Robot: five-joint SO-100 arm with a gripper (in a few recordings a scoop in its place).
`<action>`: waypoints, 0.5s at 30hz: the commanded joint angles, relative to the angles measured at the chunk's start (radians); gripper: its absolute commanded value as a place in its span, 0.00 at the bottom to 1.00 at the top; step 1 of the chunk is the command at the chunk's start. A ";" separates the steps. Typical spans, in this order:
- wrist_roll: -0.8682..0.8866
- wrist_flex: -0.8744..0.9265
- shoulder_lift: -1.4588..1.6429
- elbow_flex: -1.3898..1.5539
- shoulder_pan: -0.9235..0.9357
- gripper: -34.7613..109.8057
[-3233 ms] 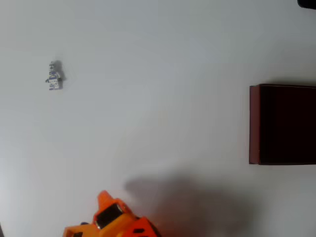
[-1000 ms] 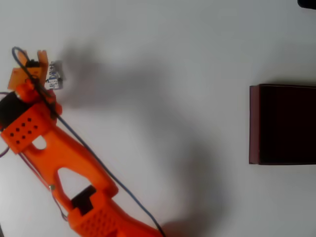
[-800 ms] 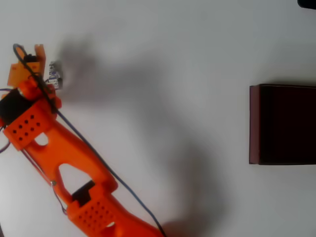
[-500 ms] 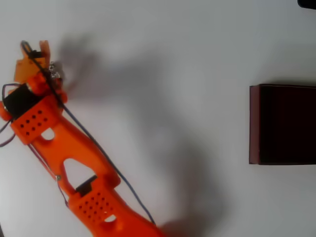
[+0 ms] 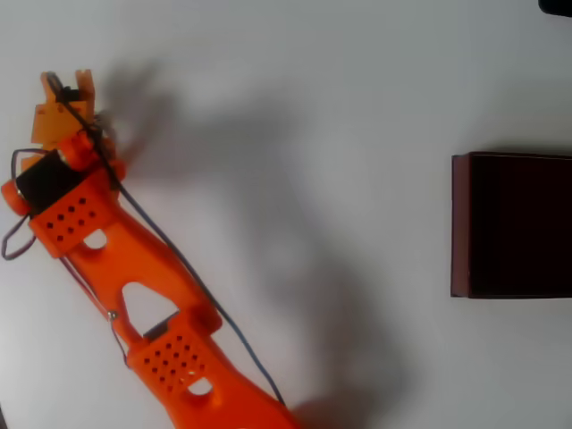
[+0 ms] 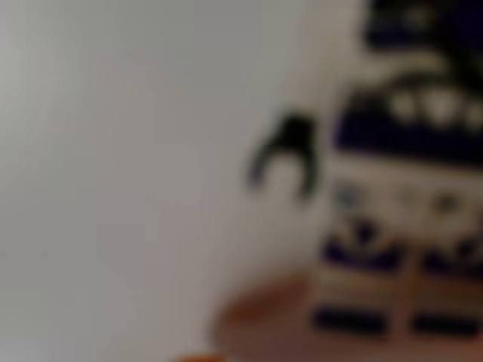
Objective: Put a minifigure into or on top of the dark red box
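So far only the reach is done — the tool [image 5: 76,112] sits over the minifigure [image 6: 400,204] at the overhead view's upper left, its grip impossible to judge through the blur — while lifting and carrying to the dark red box [image 5: 460,223] at right remain.
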 commanded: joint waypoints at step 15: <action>-0.061 0.000 -0.075 -0.196 0.034 0.38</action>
